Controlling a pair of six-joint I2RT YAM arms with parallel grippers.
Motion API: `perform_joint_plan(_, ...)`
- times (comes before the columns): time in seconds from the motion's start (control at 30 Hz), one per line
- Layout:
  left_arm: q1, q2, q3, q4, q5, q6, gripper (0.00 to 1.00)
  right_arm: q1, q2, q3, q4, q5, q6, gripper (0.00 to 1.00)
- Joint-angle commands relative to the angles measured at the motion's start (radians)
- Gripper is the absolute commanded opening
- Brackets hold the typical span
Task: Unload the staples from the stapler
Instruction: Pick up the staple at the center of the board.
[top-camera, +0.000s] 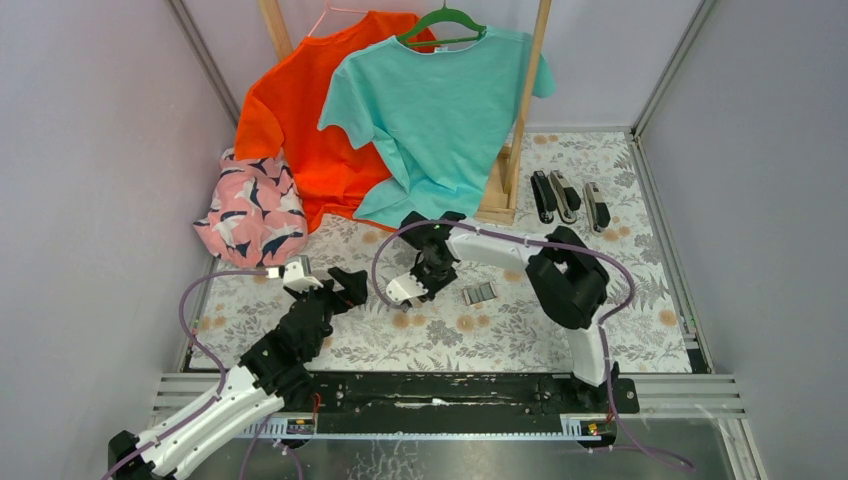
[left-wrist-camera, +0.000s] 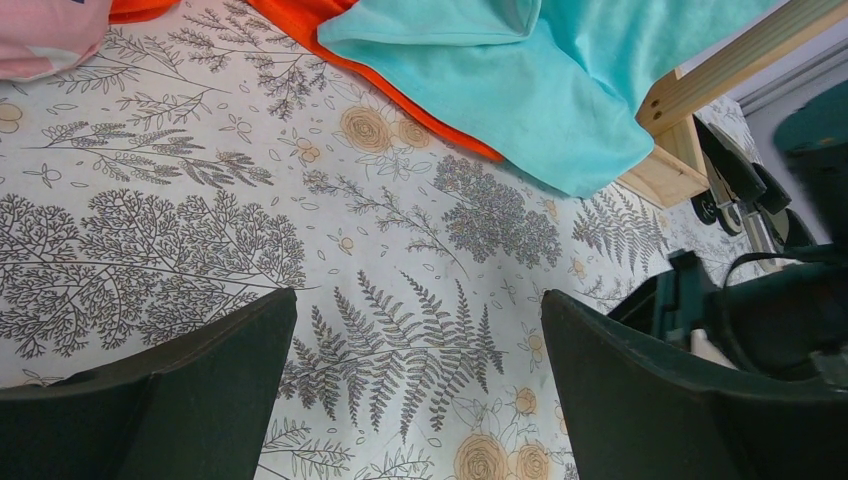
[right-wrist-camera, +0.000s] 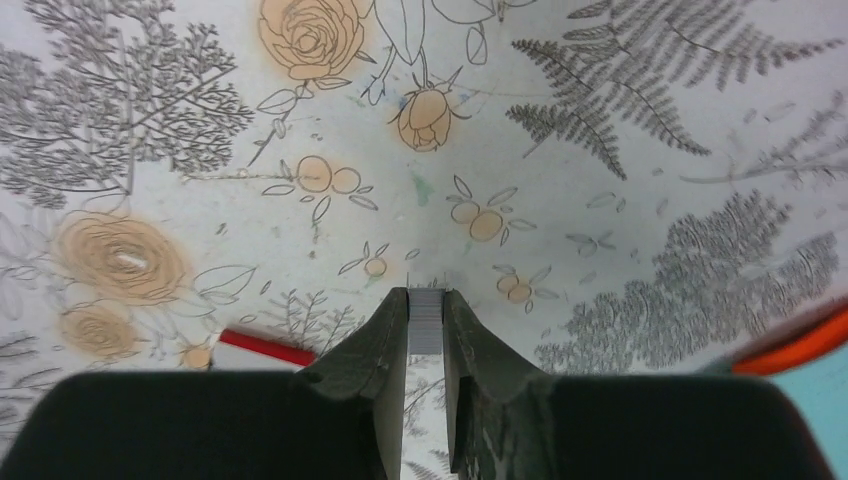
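Counter (top-camera: 620, 330): flat surface under a flower-printed cloth, with both arm bases along the near edge.
Right gripper (right-wrist-camera: 427, 296): jaws drawn narrow and clamped on a staple strip; poised near the middle of the counter, tips low over the cloth. Contact with the cloth not discernible.
Staple strip (right-wrist-camera: 427, 330): silver-grey and finely ridged, pinched between the two fingertips, with its outer end about level with them.
Loose staples (top-camera: 480, 293): short silver-grey strips lying flat on the cloth, just right of the right gripper and apart from it, roughly midway between near and far edges.
Left gripper (left-wrist-camera: 418, 300): jaws spread wide, with only printed cloth between them; set left of centre, near the right gripper and on the side of the left edge.
Staplers (top-camera: 565, 197): three, black, side by side near the far right corner, well apart from both grippers. Open or shut not discernible.
Red-edged white object (right-wrist-camera: 255, 347): lying on the cloth just beside the right gripper, partly hidden behind one finger.
Wooden rack (top-camera: 520, 110): upright along the far edge, foot next to the staplers.
Teal shirt (top-camera: 440, 120): on a green hanger, hem draped onto the cloth.
Orange shirt (top-camera: 300, 120): hung behind the teal shirt, toward the far left corner.
Pink patterned bag (top-camera: 250, 215): slumped against the left edge, below the orange shirt.
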Motion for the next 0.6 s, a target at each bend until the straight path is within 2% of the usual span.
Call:
perform_joint_plan(0.0, 0.008, -0.016, -0.016, 0.042, 0.019, 0.012, 1.00, -0.022, -0.156, -0.049, 0.051, -0.114, 0.148, 0.12)
perform_joint_plan(0.23, 0.008, 0.029, -0.049, 0.174, 0.172, 0.034, 1.00, -0.048, -0.342, -0.211, 0.152, -0.156, 0.466, 0.11)
perform_joint_plan(0.33, 0.009, 0.106, -0.075, 0.300, 0.285, 0.014, 1.00, -0.051, -0.430, -0.275, 0.175, -0.190, 0.611, 0.12)
perform_joint_plan(0.57, 0.007, 0.458, -0.074, 0.672, 0.465, 0.010, 0.99, -0.117, -0.607, -0.400, 0.249, -0.281, 0.868, 0.12)
